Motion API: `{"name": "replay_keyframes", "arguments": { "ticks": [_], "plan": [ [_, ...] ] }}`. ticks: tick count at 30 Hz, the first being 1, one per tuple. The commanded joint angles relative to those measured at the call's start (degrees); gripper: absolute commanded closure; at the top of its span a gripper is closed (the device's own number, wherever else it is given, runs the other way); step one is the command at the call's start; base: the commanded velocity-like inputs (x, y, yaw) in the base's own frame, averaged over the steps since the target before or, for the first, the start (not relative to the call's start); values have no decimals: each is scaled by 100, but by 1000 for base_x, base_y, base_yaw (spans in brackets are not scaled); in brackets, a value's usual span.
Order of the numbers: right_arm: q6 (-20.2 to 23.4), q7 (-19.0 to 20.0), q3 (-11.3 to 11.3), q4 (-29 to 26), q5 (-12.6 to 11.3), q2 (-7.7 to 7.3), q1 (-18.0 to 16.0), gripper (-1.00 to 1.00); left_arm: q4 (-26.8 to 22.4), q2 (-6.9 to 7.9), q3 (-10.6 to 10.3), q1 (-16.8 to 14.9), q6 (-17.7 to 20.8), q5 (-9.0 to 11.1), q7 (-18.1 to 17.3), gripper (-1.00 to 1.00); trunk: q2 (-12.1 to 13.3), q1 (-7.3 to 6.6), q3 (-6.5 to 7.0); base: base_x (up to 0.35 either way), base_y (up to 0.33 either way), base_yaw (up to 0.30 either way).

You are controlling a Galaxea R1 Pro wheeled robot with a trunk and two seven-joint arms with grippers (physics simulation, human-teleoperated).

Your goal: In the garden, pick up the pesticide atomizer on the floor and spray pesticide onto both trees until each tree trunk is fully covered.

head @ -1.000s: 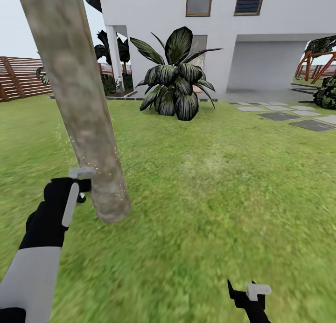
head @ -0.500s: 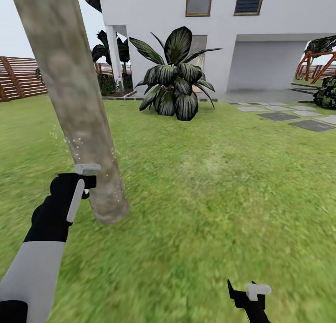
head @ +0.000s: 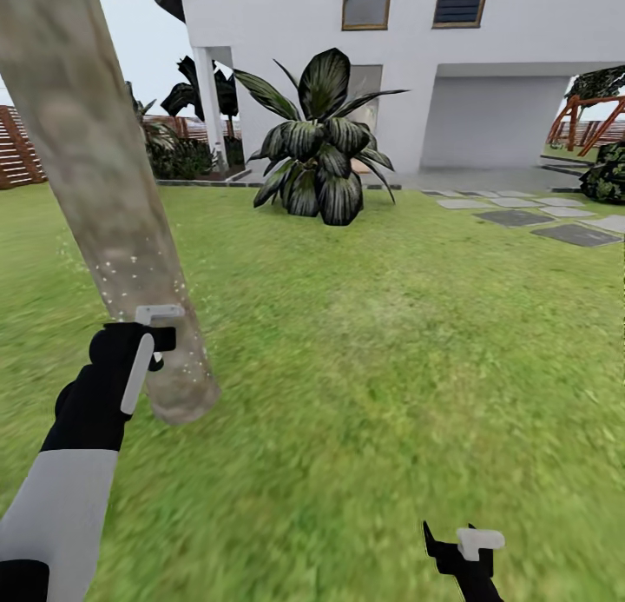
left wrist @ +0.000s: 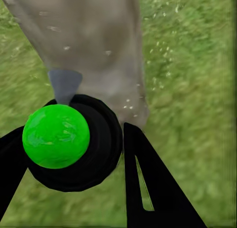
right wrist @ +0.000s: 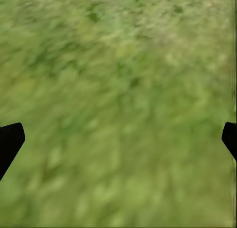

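Observation:
A thick, pale grey-beige mottled tree trunk (head: 95, 176) leans across the left of the head view, with white specks of spray on and around its lower part. My left gripper (head: 143, 333) is right next to the trunk's base and is shut on the pesticide atomizer (left wrist: 56, 135), a black body with a bright green round top. Its grey nozzle (left wrist: 64, 85) points at the trunk (left wrist: 94, 40) from close up. My right gripper (head: 460, 545) hangs low over the grass lawn (head: 391, 341), open and holding nothing, its fingertips (right wrist: 11, 139) wide apart.
A white house (head: 521, 29) stands behind, with a big dark-leaved plant (head: 321, 142) in front of it. Grey stepping stones (head: 538, 220) lie at the right, near a wooden frame (head: 590, 115). A brown slat fence (head: 17, 146) runs at the far left.
The whole picture has shifted, so the camera moved and the trunk now sits further left. My left gripper with the atomizer rose slightly beside the trunk. The right gripper stayed put.

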Motion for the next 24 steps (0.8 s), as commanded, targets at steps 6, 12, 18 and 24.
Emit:
{"name": "replay_keyframes", "arguments": {
  "ticks": [6, 12, 18, 24],
  "plan": [
    [0, 0, -2, 0, 0, 0, 0, -100, 39, 8, 2, 0, -5, -13, 0, 100, 0, 0, 0, 0, -269, 0],
    [0, 0, -1, -8, -9, 25, 0, -100, 228, 12, 7, 15, -8, -21, 0, 100, 0, 0, 0, 99, -150, 131],
    [0, 0, 0, -9, -9, 29, 0, -100, 306, 90, 100, 29, -20, -39, 0, 100, 0, 0, 0, 110, -29, 268],
    [0, 0, -1, -7, -8, 27, 0, -100, 434, 138, 296, 143, -38, -71, 8, 100, 0, 0, 0, 7, -1, 266]
  ]
}}
